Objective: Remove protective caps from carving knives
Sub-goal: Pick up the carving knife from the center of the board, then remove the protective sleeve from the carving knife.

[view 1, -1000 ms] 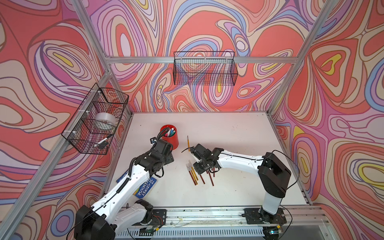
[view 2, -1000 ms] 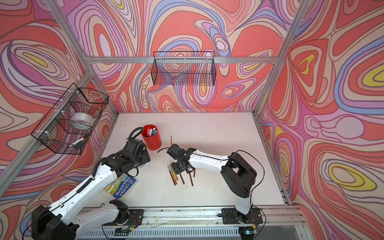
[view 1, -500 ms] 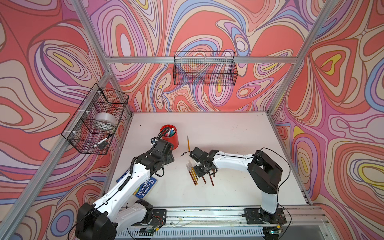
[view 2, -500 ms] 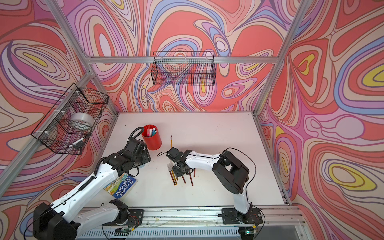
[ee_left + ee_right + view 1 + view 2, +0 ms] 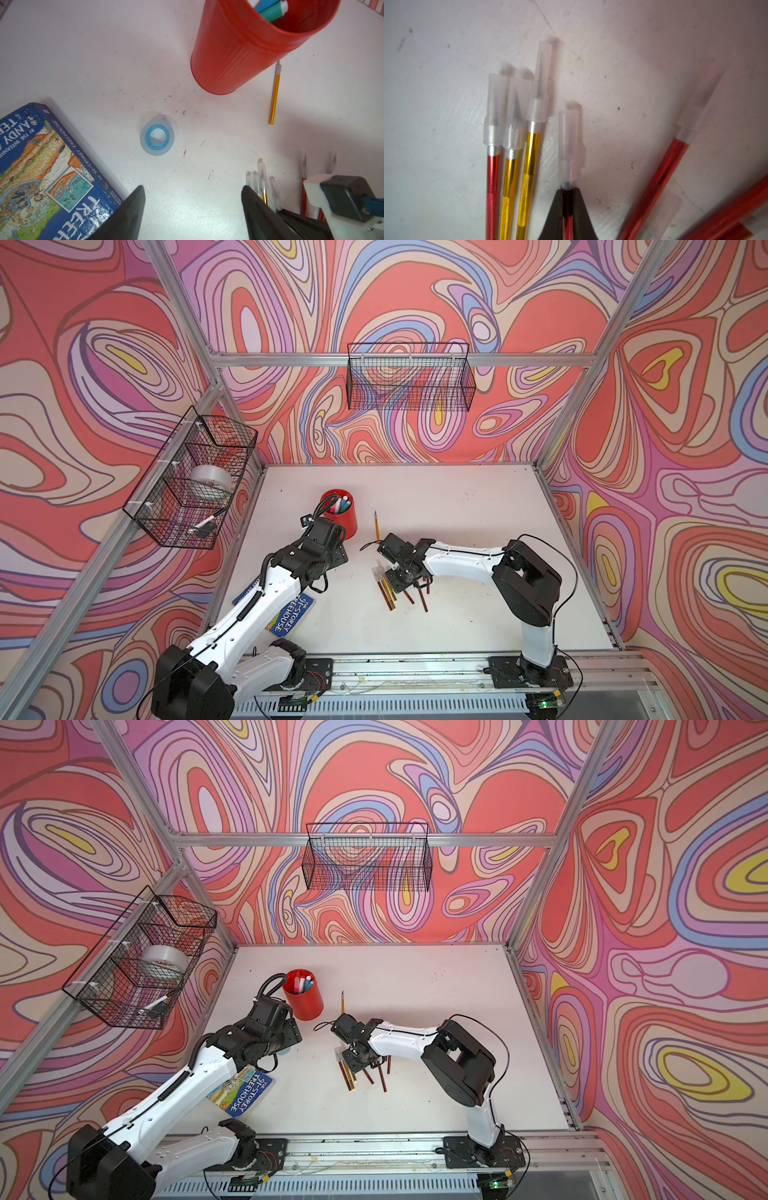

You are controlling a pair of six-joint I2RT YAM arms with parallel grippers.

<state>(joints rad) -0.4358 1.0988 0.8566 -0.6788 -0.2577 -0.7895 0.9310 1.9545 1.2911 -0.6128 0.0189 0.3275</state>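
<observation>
The right claw [image 5: 401, 572] has come down onto the carving knives [image 5: 388, 595] since a second ago, and its jaws have drawn in from a narrow gap to a pinch. In the right wrist view they clamp a dark red knife [image 5: 568, 218] by its handle just behind the collar, and its translucent cap [image 5: 569, 143] is still on the tip. Three more capped knives, one red and two yellow, lie side by side just beside it.

The bundle lies near the middle of the table [image 5: 457, 510], a little toward 6 o'clock. A lone yellow knife [image 5: 376, 526] lies at 12 o'clock from it, pointing to the far wall. A red cup [image 5: 345, 518] holding markers [image 5: 341, 504] stands at 10 o'clock.

The left claw [image 5: 193, 193] hangs at 9 o'clock from the right one, jaws wide and holding nothing, above a tape roll [image 5: 156, 137]. A book [image 5: 291, 610] lies at 7 o'clock.
</observation>
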